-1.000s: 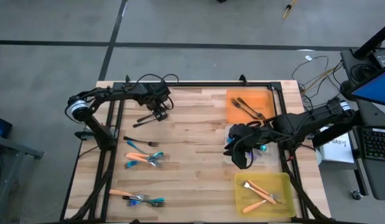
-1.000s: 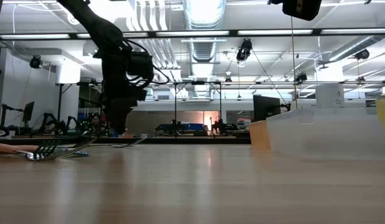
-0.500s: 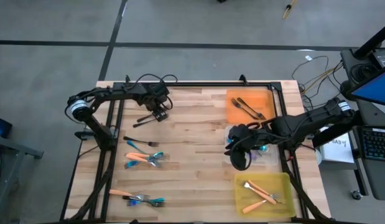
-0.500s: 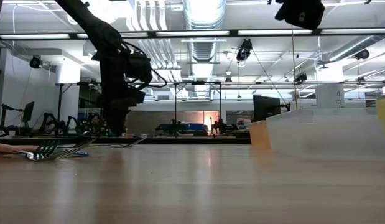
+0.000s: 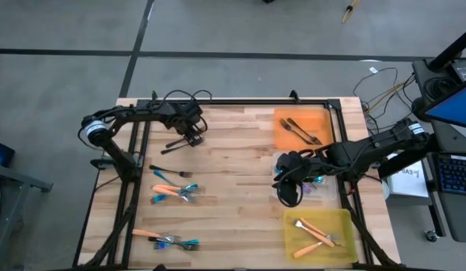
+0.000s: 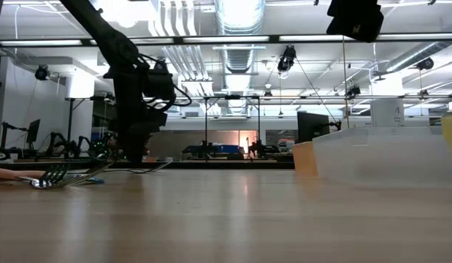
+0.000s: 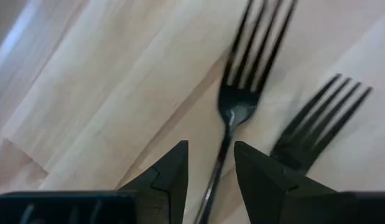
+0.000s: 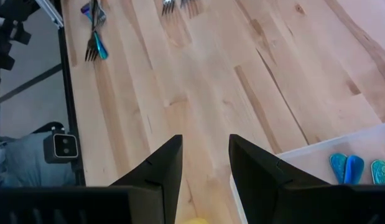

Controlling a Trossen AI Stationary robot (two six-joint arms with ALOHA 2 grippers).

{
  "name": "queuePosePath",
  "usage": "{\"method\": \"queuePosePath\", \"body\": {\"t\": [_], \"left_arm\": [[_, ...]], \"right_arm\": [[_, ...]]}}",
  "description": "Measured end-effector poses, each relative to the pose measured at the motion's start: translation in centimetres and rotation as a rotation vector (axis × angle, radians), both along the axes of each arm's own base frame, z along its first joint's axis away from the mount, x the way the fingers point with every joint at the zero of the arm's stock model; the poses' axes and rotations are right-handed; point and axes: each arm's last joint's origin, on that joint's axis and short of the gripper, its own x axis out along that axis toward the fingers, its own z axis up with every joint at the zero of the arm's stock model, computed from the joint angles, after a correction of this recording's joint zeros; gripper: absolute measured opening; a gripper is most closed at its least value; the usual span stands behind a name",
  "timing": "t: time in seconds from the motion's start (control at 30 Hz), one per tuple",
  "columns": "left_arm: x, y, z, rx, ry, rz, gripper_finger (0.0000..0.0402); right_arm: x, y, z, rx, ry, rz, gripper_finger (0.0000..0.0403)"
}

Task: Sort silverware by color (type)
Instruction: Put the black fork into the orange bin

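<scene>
Looking at the forks first: two dark ones [image 7: 232,112] lie on the bare wood near the back left of the table [image 5: 233,188], and the left gripper [image 5: 193,138] is right down over them. Its wrist camera shows the two fingers [image 7: 170,174] a little apart, straddling the thin handle of one dark fork, with the second dark fork [image 7: 316,124] just beside it; whether the pads actually touch the metal I can't tell. Further forward on the left there's another dark fork [image 5: 169,172] lying alone, then a bunch of orange and blue-handled forks [image 5: 175,193] crossed over each other, and one more mixed bunch [image 5: 166,239] near the front edge. Over on the right side, the orange tray [image 5: 321,120] at the back holds a couple of dark forks [image 5: 299,130], the yellow tray [image 5: 349,226] at the front holds orange-handled forks [image 5: 315,232], and the clear tray [image 8: 316,162] between them has blue handles [image 8: 347,168] in it. The right gripper [image 5: 287,194] hangs at the inner edge of that clear tray, fingers parted with nothing between them. From table level you mostly see the left arm [image 6: 134,95] coming down at the far left and the clear tray wall on the right.
</scene>
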Motion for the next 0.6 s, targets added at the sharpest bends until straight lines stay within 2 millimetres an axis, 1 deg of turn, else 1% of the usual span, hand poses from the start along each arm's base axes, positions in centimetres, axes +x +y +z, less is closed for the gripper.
{"method": "queuePosePath", "body": {"t": [0.13, 0.4, 0.53, 0.6], "left_arm": [[-0.2, 0.3, -0.3, -0.014, 0.007, 0.021, 0.0109], [0.1, 0.6, -2.4, -0.067, 0.065, 0.021, 0.0109], [0.2, 0.7, -2.7, -0.081, 0.076, 0.022, 0.0105], [0.4, 0.8, -2.5, -0.096, 0.076, 0.021, 0.0091]], "right_arm": [[0.0, 0.0, 0.2, 0.001, -0.005, 0.000, 0.0121], [0.0, 0.0, 0.2, 0.002, -0.005, -0.002, 0.0121], [0.0, 0.0, 0.2, 0.003, -0.005, -0.002, 0.0121], [0.0, 0.0, 0.2, 0.003, -0.005, -0.002, 0.0121]]}}
